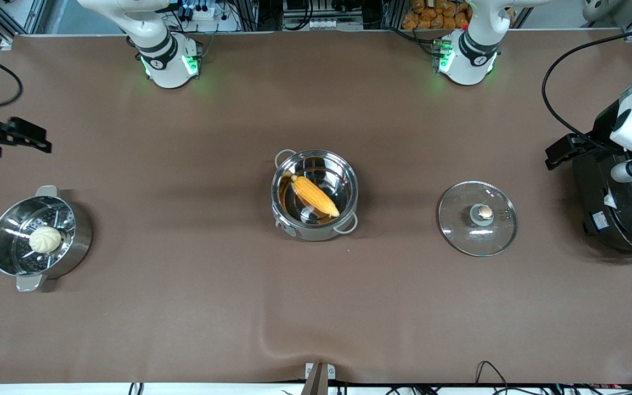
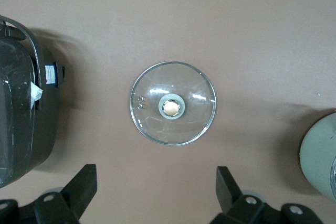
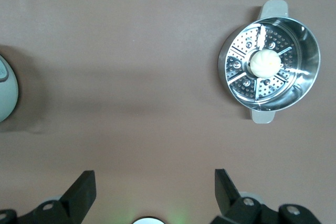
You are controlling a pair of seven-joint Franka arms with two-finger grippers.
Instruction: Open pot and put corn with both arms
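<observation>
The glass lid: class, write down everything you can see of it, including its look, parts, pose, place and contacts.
The glass lid is round and clear with a metal-looking rim and a tan knob on a pale collar at its centre. It lies flat, knob up, on the brown table, off the pot, toward the left arm's end, between pot and black cooker. Nothing else touches it.

Yellow-orange corn [image 1: 315, 195], shiny steel pot [image 1: 316, 227], brown table [image 1: 184, 307]

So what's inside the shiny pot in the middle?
The corn lies slanted inside the pot, whose lid sits off on the table. The bit of pot floor under the cob is hidden.
</observation>
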